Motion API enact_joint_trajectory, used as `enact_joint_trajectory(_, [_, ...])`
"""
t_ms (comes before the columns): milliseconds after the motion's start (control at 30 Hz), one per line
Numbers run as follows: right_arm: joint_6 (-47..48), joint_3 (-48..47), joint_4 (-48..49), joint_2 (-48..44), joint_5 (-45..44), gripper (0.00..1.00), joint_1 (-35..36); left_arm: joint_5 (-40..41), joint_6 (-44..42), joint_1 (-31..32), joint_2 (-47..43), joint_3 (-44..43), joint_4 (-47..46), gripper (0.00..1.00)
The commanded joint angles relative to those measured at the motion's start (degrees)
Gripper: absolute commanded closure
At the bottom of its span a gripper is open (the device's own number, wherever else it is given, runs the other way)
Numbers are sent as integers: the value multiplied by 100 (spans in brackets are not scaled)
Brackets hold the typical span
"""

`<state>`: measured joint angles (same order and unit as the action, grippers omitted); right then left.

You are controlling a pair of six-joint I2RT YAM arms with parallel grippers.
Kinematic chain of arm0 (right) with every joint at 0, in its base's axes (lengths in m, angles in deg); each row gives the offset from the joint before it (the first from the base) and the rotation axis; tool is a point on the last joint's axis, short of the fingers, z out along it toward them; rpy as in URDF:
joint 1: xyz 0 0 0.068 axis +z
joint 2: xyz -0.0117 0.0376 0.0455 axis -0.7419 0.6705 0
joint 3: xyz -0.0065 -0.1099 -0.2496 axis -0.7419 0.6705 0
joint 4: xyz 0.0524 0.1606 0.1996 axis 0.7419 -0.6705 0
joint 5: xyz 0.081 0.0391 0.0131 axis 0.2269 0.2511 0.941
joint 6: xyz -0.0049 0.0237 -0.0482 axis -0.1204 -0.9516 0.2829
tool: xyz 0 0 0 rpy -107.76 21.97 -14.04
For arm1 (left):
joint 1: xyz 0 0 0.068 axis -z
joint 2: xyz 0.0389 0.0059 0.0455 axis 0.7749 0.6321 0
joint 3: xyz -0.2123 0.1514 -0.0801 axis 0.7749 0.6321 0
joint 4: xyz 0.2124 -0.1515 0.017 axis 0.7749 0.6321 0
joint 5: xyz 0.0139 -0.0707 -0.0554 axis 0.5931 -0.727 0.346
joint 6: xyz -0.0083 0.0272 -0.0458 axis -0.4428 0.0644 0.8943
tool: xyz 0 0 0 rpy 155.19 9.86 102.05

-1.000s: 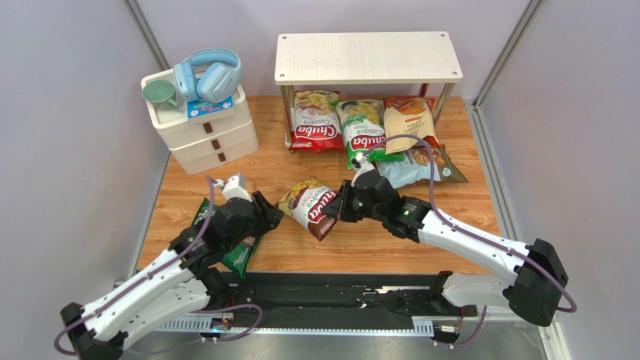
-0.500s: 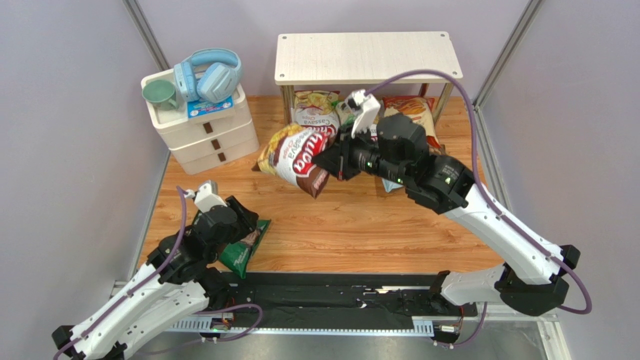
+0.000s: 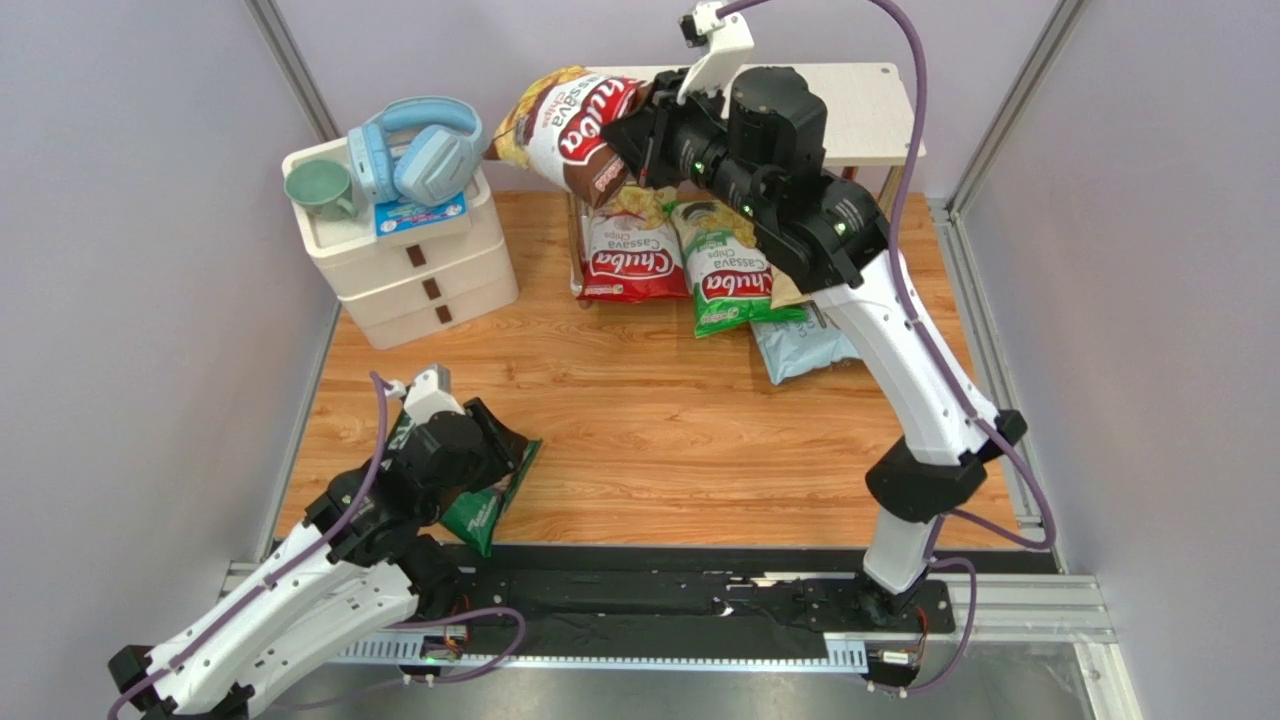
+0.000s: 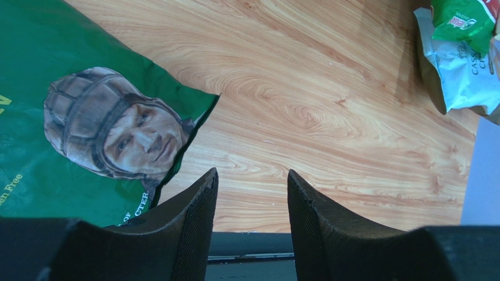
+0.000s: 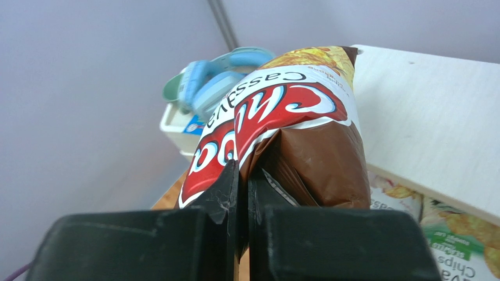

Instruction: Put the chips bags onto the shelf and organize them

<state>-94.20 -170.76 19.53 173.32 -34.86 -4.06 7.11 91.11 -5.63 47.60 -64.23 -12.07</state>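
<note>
Brown Chuba Cassava bag [image 3: 576, 123] is off the table, pinched by the R gripper [image 3: 613, 155] at its brown end. In the R wrist view the fingers [image 5: 226, 193] are clenched on a fold of that end, with film between the pads.

Key relation:
- The bag is at the L end of the shelf [image 3: 887, 128], at or above top-board height.
- Its long axis runs away from the gripper toward the L. Part of the bag overhangs past the board's L edge, toward the headphones [image 3: 413, 150] on the drawer unit [image 3: 406, 255].
- In the wrist view the top board lies to the R of the bag and lower, with its surface bare.
- Est. next move: shift R over the board, then lower. The bag's free end will likely sag on release.

R arm pose: stretched far fwd and high from its base, with the wrist turned so the gripper points L. It blocks the top view of part of the lower tier. The red Chuba bag [image 3: 628, 255] and green Chuba bag [image 3: 729, 273] lean at that tier. The light blue bag [image 3: 804, 345] lies on the table in front of the shelf.

L arm pose: folded low at the near L of the table, well apart from the shelf. The L gripper [image 4: 249, 181] is released and holds nothing. It hovers over bare wood just beside the dark green bag [image 4: 88, 117], which lies flat and is not on the shelf.
</note>
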Motion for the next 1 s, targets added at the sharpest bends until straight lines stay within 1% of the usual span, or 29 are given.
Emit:
enact_joint_trajectory(0, [26,-139,1431,404,-202,100,-506,-124,32,-8,-119,80,-86,48])
enact_joint_trajectory(67, [-18,-68,1759,606,-149,100,-621,-159,24,-17,-119,98,-86,48])
enact_joint_trajectory(100, [-88,-94,1952,859,-106,100,-700,-177,23,-17,-111,107,-86,48])
enact_joint_trajectory(167, [-202,-208,2059,1124,-35,100,-788,-212,23,-17,-93,124,-77,49])
enact_joint_trajectory(233, [-352,-25,2497,1239,-175,100,-789,-238,32,-17,-102,142,-68,49])
enact_joint_trajectory(267, [-413,350,2707,1213,-228,100,-789,-247,41,-17,-119,159,-33,49])
enact_joint_trajectory(300, [-466,563,3136,1178,-602,100,-771,-247,41,-8,-119,177,-24,49])
enact_joint_trajectory(333, [-554,783,3340,1021,-885,100,-745,-239,50,-17,-137,186,-15,49])
enact_joint_trajectory(367, [-554,1098,3612,924,-1105,100,-675,-230,59,-17,-163,212,11,50])
enact_joint_trajectory(400, [-589,1588,4119,801,-1473,100,-648,-221,67,-17,-181,230,28,50])
enact_joint_trajectory(467, [-695,1847,4282,660,-1730,100,-587,-212,85,-8,-233,265,81,50])
enact_joint_trajectory(500, [-695,1961,4300,633,-2018,100,-552,-195,94,-17,-260,283,81,50])
enact_joint_trajectory(567, [-556,2146,4414,511,-2380,100,-438,-177,85,-17,-304,326,99,50])
enact_joint_trajectory(667, [-511,2717,4888,318,-3135,100,-297,-168,59,-17,-304,344,99,50])
enact_joint_trajectory(700, [-493,2840,5142,273,-3903,100,-227,-159,59,-17,-295,344,108,50])
enact_joint_trajectory(733, [-415,3050,5318,255,-4189,100,-148,-151,59,-17,-260,353,82,50])
enact_joint_trajectory(800, [-134,3088,5678,299,-4576,100,46,-168,59,-17,-234,370,55,50])
enact_joint_trajectory(867, [113,2921,5873,439,-4693,100,221,-194,-3,-17,-155,336,11,50])
enact_joint_trajectory(933, [114,2702,5769,685,-4694,100,266,-221,-55,-17,-67,274,37,50])
enact_joint_trajectory(967, [-8,2422,5620,764,-4597,100,240,-221,-73,-17,-32,248,46,50])
